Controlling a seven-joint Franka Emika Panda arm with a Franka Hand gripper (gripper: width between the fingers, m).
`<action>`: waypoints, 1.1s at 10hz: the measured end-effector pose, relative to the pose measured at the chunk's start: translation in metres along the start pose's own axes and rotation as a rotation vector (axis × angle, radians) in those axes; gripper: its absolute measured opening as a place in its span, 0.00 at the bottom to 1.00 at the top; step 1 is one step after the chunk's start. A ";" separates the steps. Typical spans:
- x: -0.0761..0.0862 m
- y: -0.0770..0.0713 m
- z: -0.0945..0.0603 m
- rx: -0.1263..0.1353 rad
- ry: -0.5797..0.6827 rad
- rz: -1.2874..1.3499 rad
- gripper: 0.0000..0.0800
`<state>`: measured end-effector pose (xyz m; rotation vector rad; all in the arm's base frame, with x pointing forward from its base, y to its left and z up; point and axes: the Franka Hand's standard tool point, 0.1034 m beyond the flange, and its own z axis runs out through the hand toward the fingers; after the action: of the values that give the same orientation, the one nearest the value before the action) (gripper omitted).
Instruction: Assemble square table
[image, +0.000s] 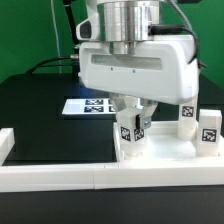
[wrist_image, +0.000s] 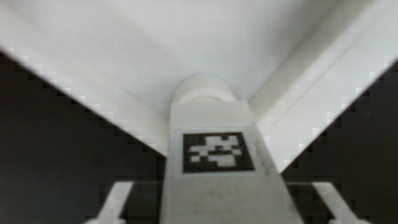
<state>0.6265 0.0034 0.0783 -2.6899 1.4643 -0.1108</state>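
Gripper (image: 131, 124) fingers clamp an upright tagged leg (image: 130, 135); two more legs (image: 197, 128) stand at three o'clock.

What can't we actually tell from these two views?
- Exterior view: the gripper body hides most of the square top and any sockets.
- Wrist view: the leg fills the frame; its lower end is cut off.
- Neither view shows clearly whether the fingers touch the leg.

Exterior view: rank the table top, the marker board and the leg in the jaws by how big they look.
1. Table top, widest, though it is partly hidden behind the arm.
2. Marker board, a smaller flat sheet, but farther back, so this rank is unsure.
3. Leg held in the jaws, smallest.
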 end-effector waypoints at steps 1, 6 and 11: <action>0.000 0.001 0.000 0.015 -0.020 0.173 0.36; -0.016 -0.006 0.003 0.043 -0.045 0.685 0.36; -0.014 -0.007 0.002 0.031 -0.007 0.255 0.74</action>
<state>0.6244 0.0192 0.0765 -2.4510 1.7713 -0.1061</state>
